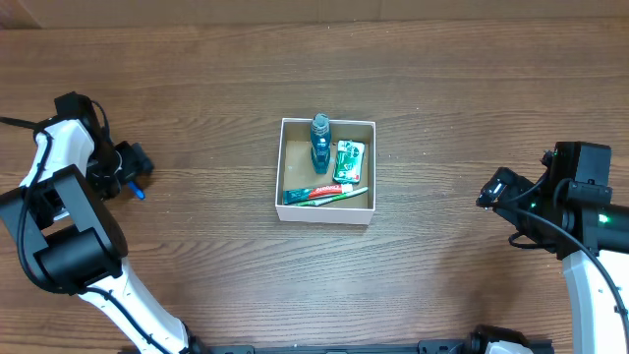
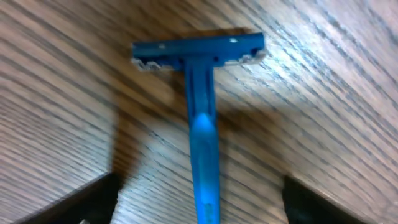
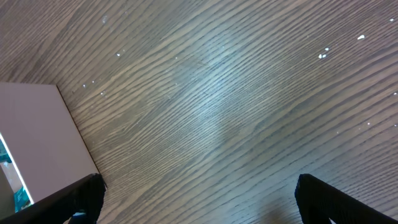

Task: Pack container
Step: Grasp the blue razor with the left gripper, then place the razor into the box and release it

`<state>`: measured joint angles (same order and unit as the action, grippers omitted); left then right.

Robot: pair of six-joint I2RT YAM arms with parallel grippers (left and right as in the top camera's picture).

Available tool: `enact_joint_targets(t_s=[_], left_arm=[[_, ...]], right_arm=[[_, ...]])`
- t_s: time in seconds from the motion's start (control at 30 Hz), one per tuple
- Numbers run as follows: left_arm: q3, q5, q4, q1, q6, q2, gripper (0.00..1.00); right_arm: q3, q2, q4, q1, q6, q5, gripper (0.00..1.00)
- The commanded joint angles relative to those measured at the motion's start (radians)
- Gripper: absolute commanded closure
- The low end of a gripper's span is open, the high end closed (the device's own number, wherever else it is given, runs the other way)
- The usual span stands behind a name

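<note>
Razor (image 2: 202,124) left of container (image 1: 324,217), blurred, handle cut by lower edge, container cropped at left edge in right wrist view, labels inside it unreadable.

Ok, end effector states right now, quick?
Left end effector: open, straddling the blue razor, not gripping it.
Right end effector: open, empty.

Noted a blue razor (image 2: 202,124) over the brown wooden table (image 1: 197,79), head toward the frame's top. Found, at overhead centre, a blue bottle (image 1: 320,143), a green packet (image 1: 348,160) to its right, a toothpaste tube (image 1: 305,195) below.
</note>
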<state>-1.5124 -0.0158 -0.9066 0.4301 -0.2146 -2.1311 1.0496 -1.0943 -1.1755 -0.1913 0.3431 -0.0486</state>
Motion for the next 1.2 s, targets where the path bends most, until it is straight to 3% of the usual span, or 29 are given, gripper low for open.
enact_joint_targets(t_s=[0.0, 0.07, 0.23, 0.47, 0.67, 0.9, 1.03, 1.17], left_arm=[[0.008, 0.032, 0.007, 0.000, -0.005, -0.057, 0.55], [0.008, 0.032, 0.002, 0.000, -0.005, -0.057, 0.73], [0.008, 0.032, -0.009, 0.000, -0.003, -0.057, 0.96], [-0.010, 0.074, -0.027, -0.012, 0.009, 0.001, 0.96], [-0.059, 0.124, -0.028, -0.135, 0.056, 0.282, 0.96], [-0.061, 0.167, -0.023, -0.540, 0.356, 0.540, 0.96], [-0.061, 0.109, -0.016, -0.806, 0.522, 0.546, 0.96], [-0.061, 0.101, -0.008, -0.953, 0.647, 0.504, 0.96]], right_arm=[[0.000, 0.004, 0.003, -0.005, -0.004, -0.006, 0.00], [0.000, 0.004, 0.003, -0.005, -0.004, -0.006, 0.00], [0.000, 0.004, 0.003, -0.005, -0.004, -0.006, 0.00], [0.000, 0.004, 0.004, -0.005, -0.004, -0.006, 0.00], [0.000, 0.004, 0.003, -0.005, -0.004, -0.006, 0.00], [0.000, 0.004, 0.005, -0.005, -0.004, -0.006, 0.00], [0.000, 0.004, 0.004, -0.005, -0.004, -0.006, 0.00], [0.000, 0.004, 0.004, -0.005, -0.004, -0.006, 0.00]])
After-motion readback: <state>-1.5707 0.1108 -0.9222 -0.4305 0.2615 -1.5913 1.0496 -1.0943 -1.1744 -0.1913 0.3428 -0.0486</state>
